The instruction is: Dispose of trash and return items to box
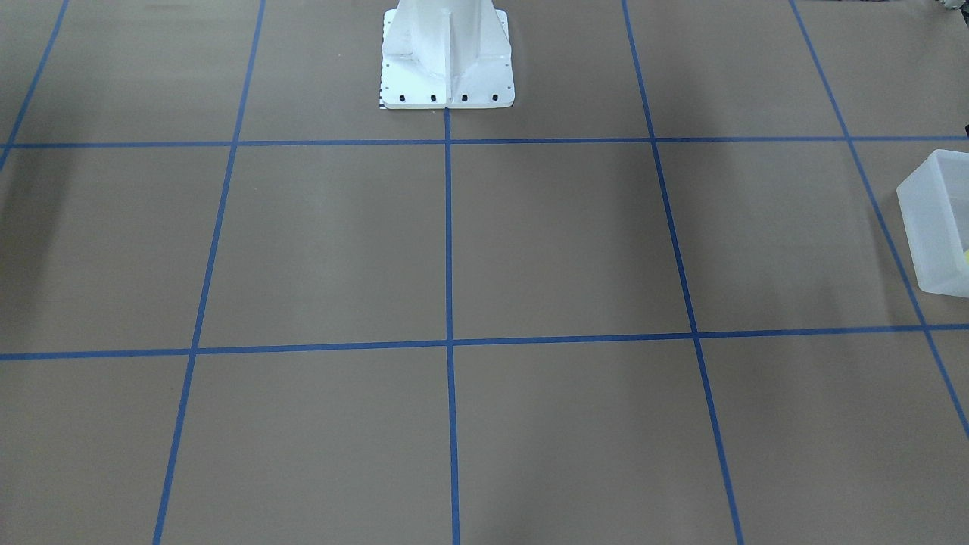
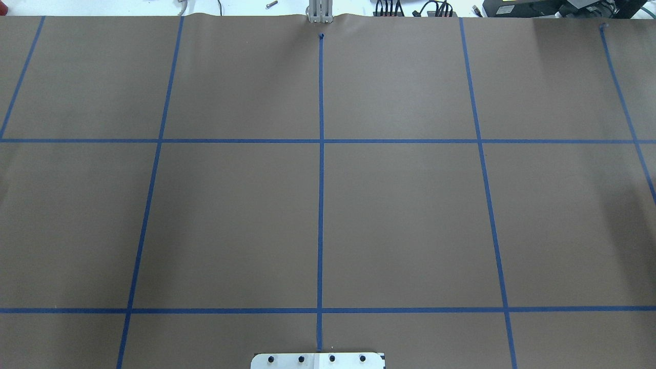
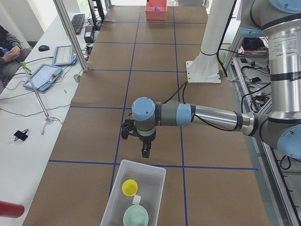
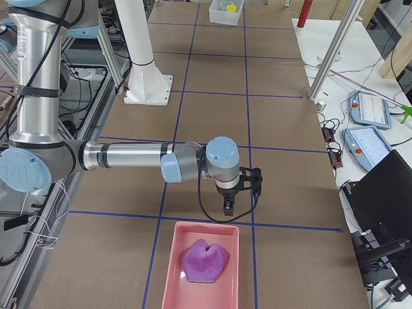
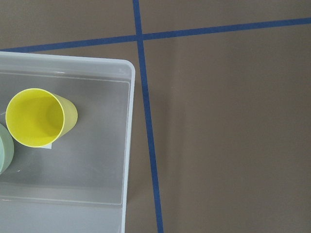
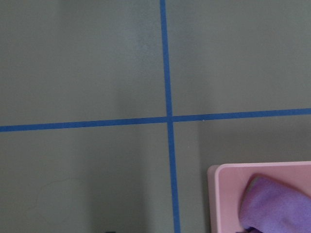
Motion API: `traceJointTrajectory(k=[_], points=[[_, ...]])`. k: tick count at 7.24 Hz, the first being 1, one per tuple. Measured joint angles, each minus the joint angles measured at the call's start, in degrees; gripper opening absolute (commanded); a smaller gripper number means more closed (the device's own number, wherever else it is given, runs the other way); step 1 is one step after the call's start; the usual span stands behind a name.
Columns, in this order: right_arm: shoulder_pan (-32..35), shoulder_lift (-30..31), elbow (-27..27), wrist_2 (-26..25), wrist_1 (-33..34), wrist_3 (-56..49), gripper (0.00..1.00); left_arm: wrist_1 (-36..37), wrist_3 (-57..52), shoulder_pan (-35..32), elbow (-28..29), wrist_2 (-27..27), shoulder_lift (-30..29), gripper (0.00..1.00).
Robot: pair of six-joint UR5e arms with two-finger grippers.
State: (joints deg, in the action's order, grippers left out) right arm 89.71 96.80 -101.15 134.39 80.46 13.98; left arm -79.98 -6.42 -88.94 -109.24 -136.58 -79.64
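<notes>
My left gripper [image 3: 146,151] hangs with its fingers pointing down over the brown table [image 3: 155,56], just off the end of the box [image 3: 113,197]. It shows only in the side view, so I cannot tell whether the fingers are apart or together. In my left wrist camera the box's frosted corner fills the 9 o'clock side. The yellow cup [image 5: 36,118] stands upright inside it at 9 o'clock, mouth up. The green bowl [image 5: 4,148] sits in the box just beside the cup, at 8 o'clock, cut off by the edge. I cannot tell whether the two touch. In the front-facing view the box lies at the 3 o'clock edge, with only part of it showing.

My right gripper [image 4: 228,207] also hangs fingers down, over the table at the other end, just short of the pink tray [image 4: 168,277]. It too shows only from the side, so I cannot tell how its fingers are set. The purple wad [image 4: 205,261] lies in the middle of the tray. In my right wrist camera the tray's corner shows at 5 o'clock, with the wad inside it.

Blue tape [image 2: 321,169] divides the table into squares, and two strips cross near the tray's corner. My white base [image 1: 448,60] stands at 12 o'clock in the front-facing view. Beyond the table's long edge, two tablets [image 4: 367,106] lie on a white bench.
</notes>
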Motion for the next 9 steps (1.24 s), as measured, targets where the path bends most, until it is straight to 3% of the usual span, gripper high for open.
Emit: traceJointTrajectory(k=[3,5,7,9], points=[[-7.3,1.7,-4.0,-1.9,5.7,-0.8,1.0,0.0,0.0,0.0,0.0,0.0,0.0,0.98],[-7.1,3.0,-6.9,-4.9,13.3,-8.9,1.0,0.0,0.0,0.1,0.1,0.0,-0.1,0.98],[-6.3,3.5,-7.5,-9.8,15.5,-10.7,1.0,0.0,0.0,0.1,0.1,0.0,-0.1,0.98],[-5.4,4.0,-7.5,-11.1,15.7,-10.4,1.0,0.0,0.1,0.1,0.2,0.0,-0.1,0.98]])
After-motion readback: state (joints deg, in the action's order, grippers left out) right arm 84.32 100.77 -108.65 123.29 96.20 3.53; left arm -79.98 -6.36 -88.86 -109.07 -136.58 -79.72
